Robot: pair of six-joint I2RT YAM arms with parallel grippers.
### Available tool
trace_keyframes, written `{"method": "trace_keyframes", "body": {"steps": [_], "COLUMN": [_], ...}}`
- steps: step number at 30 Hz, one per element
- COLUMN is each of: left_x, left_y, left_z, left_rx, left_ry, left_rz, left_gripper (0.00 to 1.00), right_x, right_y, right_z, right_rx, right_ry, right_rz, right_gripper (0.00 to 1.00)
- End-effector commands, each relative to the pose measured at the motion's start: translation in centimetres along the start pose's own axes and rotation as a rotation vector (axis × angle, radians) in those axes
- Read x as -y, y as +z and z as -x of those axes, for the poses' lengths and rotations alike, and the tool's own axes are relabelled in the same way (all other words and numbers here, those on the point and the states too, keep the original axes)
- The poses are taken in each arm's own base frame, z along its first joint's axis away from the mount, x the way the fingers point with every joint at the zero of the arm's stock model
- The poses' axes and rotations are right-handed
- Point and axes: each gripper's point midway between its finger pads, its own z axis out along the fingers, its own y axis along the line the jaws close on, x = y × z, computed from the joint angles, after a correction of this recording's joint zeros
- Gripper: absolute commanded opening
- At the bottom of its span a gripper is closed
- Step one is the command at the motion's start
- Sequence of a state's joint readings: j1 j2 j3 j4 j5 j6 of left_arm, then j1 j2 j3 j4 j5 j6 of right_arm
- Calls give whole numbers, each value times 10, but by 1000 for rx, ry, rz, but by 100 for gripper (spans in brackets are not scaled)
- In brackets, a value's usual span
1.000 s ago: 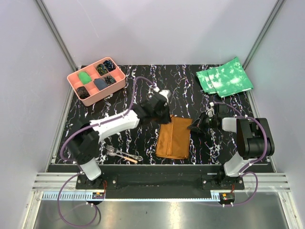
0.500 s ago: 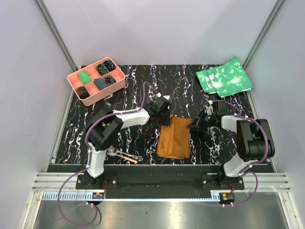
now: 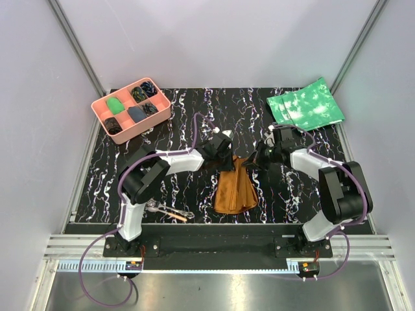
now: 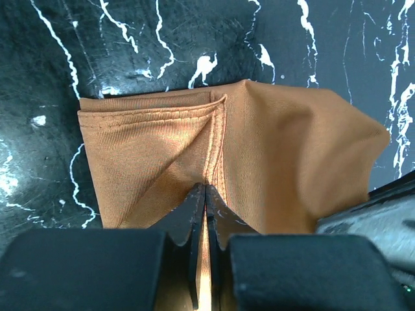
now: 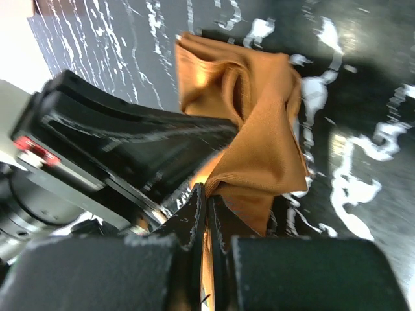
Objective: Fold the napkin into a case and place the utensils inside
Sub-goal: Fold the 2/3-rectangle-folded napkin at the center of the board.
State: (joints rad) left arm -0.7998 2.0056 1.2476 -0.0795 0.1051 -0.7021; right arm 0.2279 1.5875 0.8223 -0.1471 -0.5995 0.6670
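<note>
The right arm (image 3: 337, 188) has swung in leftward over the past second. The napkin (image 3: 233, 188), which was a flat folded oblong, is now bunched and narrower, with its right edge pulled up toward the middle. The left arm (image 3: 149, 172) has drawn its elbow back toward its base, while its tip has come down onto the seam near the middle of the cloth's far edge.

Everything sits on the black marbled table (image 3: 194, 116). The napkin lies at its centre, between the two arms, with its near end on the surface and its far end lifted into folds. The green cloths (image 3: 305, 105) lie at the far right corner and the pink tray (image 3: 146, 128) at the far left; neither has moved.

The left gripper (image 4: 205, 194) has its fingers pressed together on a seam of the napkin. The right gripper (image 5: 206, 193) is likewise pinched tight on a gathered fold of the same cloth, close beside the left one.

The utensils (image 3: 167, 210) lie where they were, near the left arm's base and well apart from the napkin.
</note>
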Motion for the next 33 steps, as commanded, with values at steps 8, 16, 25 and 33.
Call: {"method": "trace_keyframes", "body": {"steps": [8,16,25,33], "left_x": [7,20,-10,-35], "left_y": [2,-31,-68,-36], "left_z": [-13,4,11,-25], "left_rx": [-18,-8,25,-55], "left_ry": [6,-30,-10,-40], "left_rz": [-45,-75,12,36], "left_gripper": [6,13,12,6], "right_x": [-20,-14,-12,-13], "right_y": [39,46,43,51], "right_z": [-1,-5,-6,-10], "right_rx": [-32,-51,-47,-47], "right_ry": [-11,-12,-28,-29], "right_rz": [-53,-72,-87,-110], "right_gripper": [0,0,0,0]}}
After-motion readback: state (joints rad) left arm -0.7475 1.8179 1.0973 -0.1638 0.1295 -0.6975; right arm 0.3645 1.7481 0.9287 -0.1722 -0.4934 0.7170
